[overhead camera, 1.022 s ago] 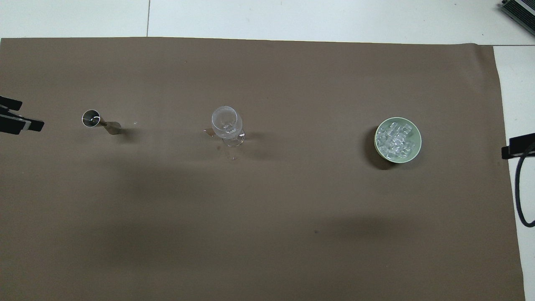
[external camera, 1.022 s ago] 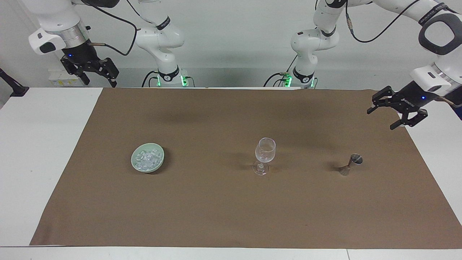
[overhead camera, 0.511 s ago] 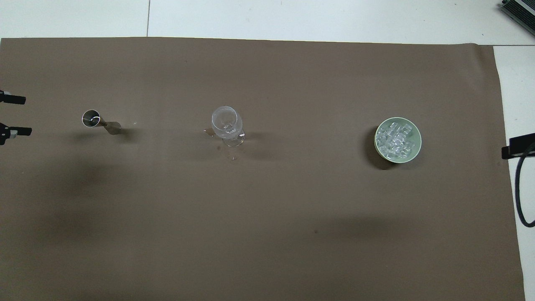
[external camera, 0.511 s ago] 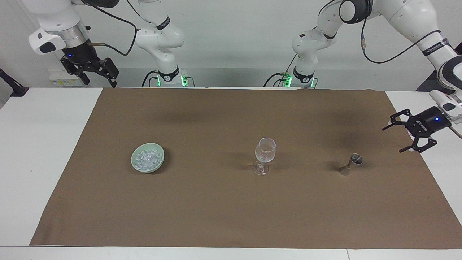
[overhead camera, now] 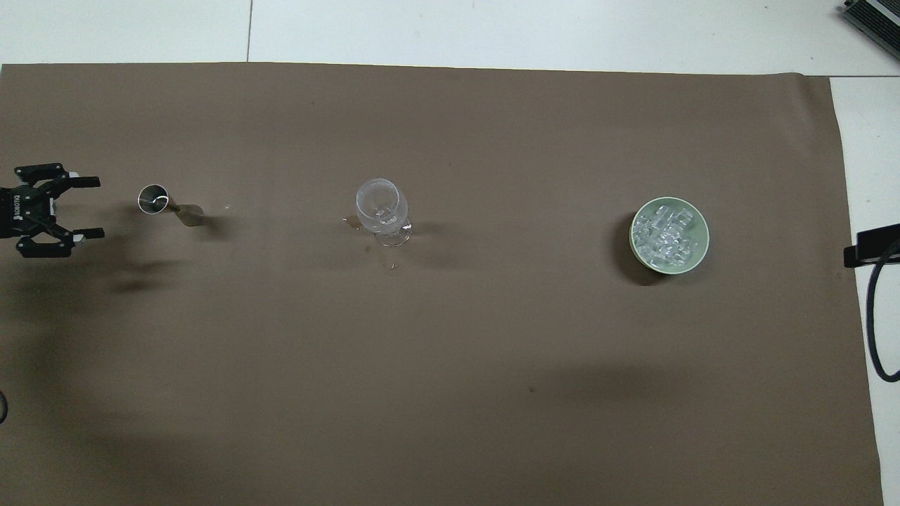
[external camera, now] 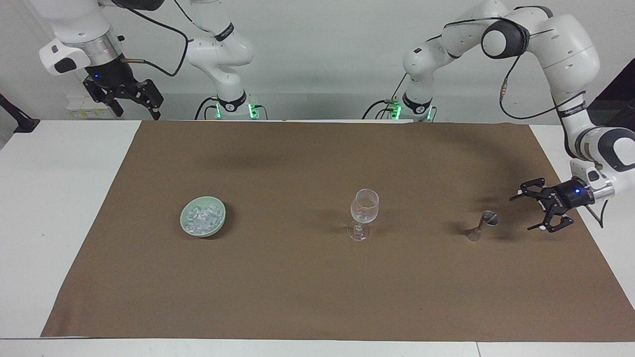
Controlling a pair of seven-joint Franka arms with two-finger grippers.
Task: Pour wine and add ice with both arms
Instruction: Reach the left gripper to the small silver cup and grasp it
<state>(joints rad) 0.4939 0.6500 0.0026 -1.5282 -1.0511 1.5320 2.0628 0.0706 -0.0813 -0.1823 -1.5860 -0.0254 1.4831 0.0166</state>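
Jigger (external camera: 483,224): small metal measuring cup, upright on the brown mat (external camera: 317,297) toward the left arm's end; likely light, rigid, slick; take it at the narrow waist.
Left gripper (external camera: 530,212): low, just beside jigger, fingers spread wide, holding nothing.
Wine glass (external camera: 364,213): mid-mat, upright; fragile, top-heavy.
Ice (external camera: 203,218): heaped in green bowl (external camera: 221,222), toward the right arm's end; slippery, small.
Right gripper (external camera: 133,103): raised over table edge, waiting, open, empty.
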